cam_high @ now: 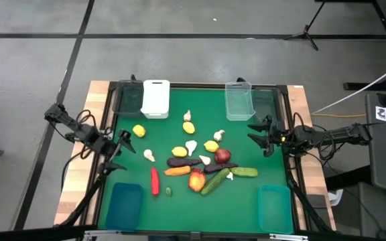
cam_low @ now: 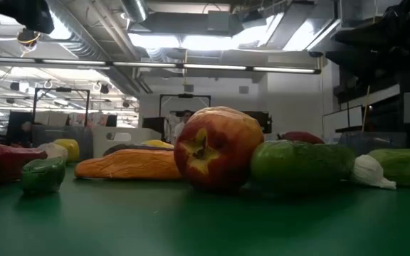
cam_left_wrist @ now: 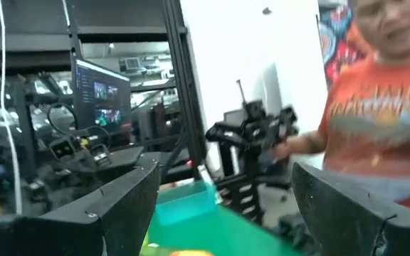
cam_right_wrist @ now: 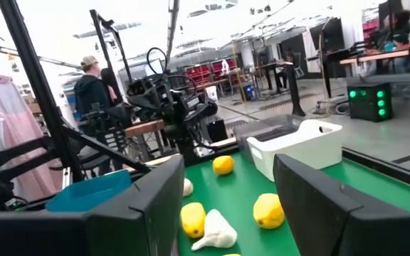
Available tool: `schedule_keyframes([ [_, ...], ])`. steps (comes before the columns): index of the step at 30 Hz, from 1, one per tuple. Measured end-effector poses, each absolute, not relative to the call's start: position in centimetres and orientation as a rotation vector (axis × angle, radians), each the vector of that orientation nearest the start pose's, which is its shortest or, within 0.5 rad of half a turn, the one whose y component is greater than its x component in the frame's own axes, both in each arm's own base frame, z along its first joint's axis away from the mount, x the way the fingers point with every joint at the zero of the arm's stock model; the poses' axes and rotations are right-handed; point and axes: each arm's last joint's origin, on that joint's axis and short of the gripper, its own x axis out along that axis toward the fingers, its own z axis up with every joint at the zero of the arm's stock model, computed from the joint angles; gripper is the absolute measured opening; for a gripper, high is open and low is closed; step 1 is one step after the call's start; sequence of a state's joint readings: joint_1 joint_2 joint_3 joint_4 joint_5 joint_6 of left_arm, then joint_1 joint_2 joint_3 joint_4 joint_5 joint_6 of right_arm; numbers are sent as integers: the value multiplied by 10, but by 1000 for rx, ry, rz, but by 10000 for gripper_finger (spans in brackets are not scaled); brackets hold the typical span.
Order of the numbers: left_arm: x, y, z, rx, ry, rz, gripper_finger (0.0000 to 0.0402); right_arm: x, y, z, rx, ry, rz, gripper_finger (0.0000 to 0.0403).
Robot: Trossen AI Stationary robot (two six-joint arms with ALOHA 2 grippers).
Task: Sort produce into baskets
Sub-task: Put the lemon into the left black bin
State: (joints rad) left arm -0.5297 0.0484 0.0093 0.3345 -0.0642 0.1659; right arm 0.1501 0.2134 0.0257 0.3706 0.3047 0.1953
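Toy produce lies loose in the middle of the green mat (cam_high: 179,201): yellow lemons (cam_high: 189,127), white garlic bulbs (cam_high: 191,146), a red chili (cam_high: 155,181), an orange carrot (cam_high: 177,171), green cucumbers (cam_high: 244,172), dark eggplants (cam_high: 183,161) and round red fruits (cam_high: 223,156). The white bin (cam_high: 155,98) and clear bin (cam_high: 239,101) stand at the far edge, two teal bins (cam_high: 124,204) (cam_high: 274,207) at the near corners, and dark bins (cam_high: 129,99) in the far corners. My left gripper (cam_high: 127,142) is open and empty over the mat's left side. My right gripper (cam_high: 259,134) is open and empty over the right side.
A black frame rail (cam_high: 200,84) runs around the mat. In the low view a red fruit (cam_low: 218,148), a cucumber (cam_low: 297,165) and the carrot (cam_low: 130,165) lie close. A person in an orange shirt (cam_left_wrist: 383,121) stands beyond the table's near side.
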Motion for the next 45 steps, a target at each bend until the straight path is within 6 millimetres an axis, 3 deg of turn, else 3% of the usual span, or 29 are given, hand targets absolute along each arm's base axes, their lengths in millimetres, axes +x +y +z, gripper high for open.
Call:
schedule_keyframes([
  [8, 81, -44, 205, 44, -431, -377, 315, 108, 7, 190, 237, -194, -162, 218],
  [14, 73, -36, 223, -34, -625, -278, 315, 108, 7, 189, 237, -190, -162, 218],
  [18, 63, -22, 243, -70, -734, 29, 315, 108, 7, 189, 220, -188, -165, 218],
  [25, 92, -20, 241, -119, -210, 397, 315, 108, 7, 189, 189, -185, -169, 218],
  [28, 104, -21, 236, -104, -18, 473, 315, 108, 7, 189, 163, -183, -172, 218],
  [38, 133, -11, 248, -292, 306, 753, 315, 108, 7, 189, 163, -183, -172, 218],
  [45, 164, -7, 216, -422, 668, 838, 315, 108, 7, 189, 164, -182, -172, 218],
])
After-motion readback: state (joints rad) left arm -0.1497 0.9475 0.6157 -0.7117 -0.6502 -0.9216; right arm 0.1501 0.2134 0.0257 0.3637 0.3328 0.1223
